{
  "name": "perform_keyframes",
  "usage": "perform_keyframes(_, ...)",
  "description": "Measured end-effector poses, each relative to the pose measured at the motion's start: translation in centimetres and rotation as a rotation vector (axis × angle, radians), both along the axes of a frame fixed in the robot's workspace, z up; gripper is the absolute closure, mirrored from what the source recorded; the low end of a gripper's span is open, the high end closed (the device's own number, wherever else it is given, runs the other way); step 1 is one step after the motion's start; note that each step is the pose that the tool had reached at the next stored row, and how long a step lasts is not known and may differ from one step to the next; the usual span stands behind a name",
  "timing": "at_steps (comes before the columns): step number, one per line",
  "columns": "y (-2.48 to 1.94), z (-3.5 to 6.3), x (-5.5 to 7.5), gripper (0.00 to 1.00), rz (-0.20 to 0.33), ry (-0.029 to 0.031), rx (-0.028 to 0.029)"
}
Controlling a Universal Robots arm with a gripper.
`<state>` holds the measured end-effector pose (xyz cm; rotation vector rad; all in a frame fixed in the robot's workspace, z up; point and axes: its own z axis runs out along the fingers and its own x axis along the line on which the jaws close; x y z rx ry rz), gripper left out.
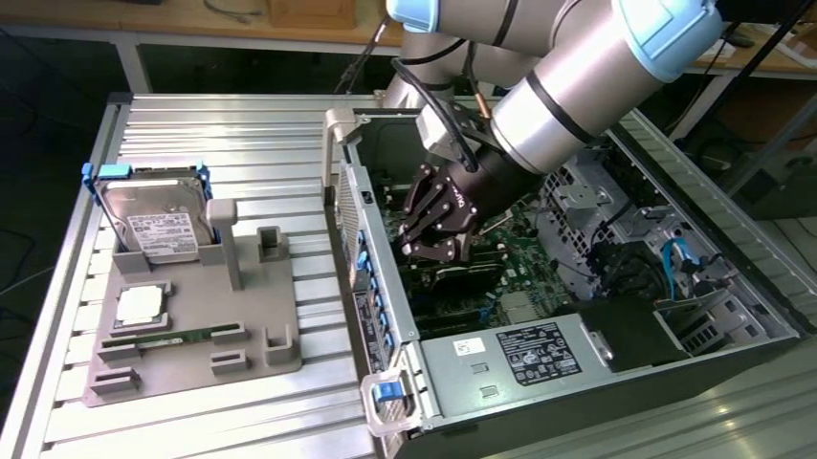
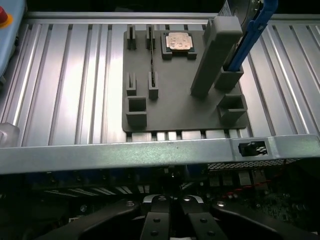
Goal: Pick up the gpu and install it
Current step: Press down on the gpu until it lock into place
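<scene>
My gripper [image 1: 428, 251] is down inside the open computer case [image 1: 383, 316], over the motherboard. In the wrist view its fingers [image 2: 159, 220] are pressed together, so the gripper [image 2: 172, 202] is shut. Just below the fingertips a dark, slim card, the gpu [image 1: 460, 274], stands on edge among the board's slots. The fingertips do not clamp its top edge. On the grey fixture plate [image 1: 191, 335] beside the case, the tall post [image 1: 225, 241] and the small slot block [image 1: 272, 243] hold nothing.
The fixture carries a silver hard drive [image 1: 156, 228] in a blue-handled frame, a CPU [image 1: 140, 304] and a green memory stick [image 1: 166, 337]. The case's metal side wall [image 2: 150, 152] runs between fixture and gripper. The power supply [image 1: 537, 354], drive cage and cables crowd the case's other end.
</scene>
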<state>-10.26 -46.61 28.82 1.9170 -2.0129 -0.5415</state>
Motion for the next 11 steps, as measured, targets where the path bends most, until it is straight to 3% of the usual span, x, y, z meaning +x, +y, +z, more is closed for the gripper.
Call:
perform_keyframes(2, -0.03, 0.7, 0.2, 0.89, 0.001, 0.001, -0.0072)
perform_keyframes(5, 0.13, 0.9, 0.2, 0.89, 0.001, 0.0009, -0.0081)
perform_keyframes(11, 1.21, 0.78, 0.3, 0.89, 0.001, 0.001, -0.0084)
